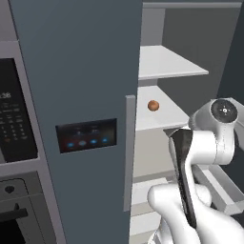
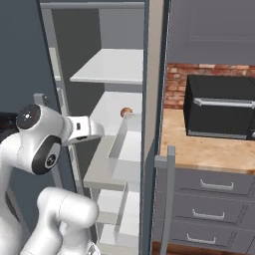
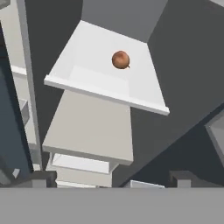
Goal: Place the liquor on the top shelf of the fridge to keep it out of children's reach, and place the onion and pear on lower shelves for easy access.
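The fridge (image 1: 81,71) has its right side open, with white shelves inside. The onion (image 1: 153,105), a brown-orange ball, rests on the second shelf (image 1: 167,116), one level below the top shelf (image 1: 171,64). The right base view shows the onion (image 2: 126,112) toward the back of that lower shelf, under the top shelf (image 2: 112,67). In the hand view my gripper (image 3: 111,181) is open and holds nothing. It hangs in front of and above the onion (image 3: 120,60), well apart from it. Another lower shelf (image 3: 92,127) lies beneath. The liquor and the pear are out of view.
The fridge's open door (image 2: 152,99) stands edge-on at the right, with its bins (image 2: 119,149) facing the shelves. A black wall oven (image 1: 14,119) is left of the fridge. A black microwave (image 2: 219,107) sits on the wooden counter (image 2: 199,149) above grey drawers (image 2: 209,199).
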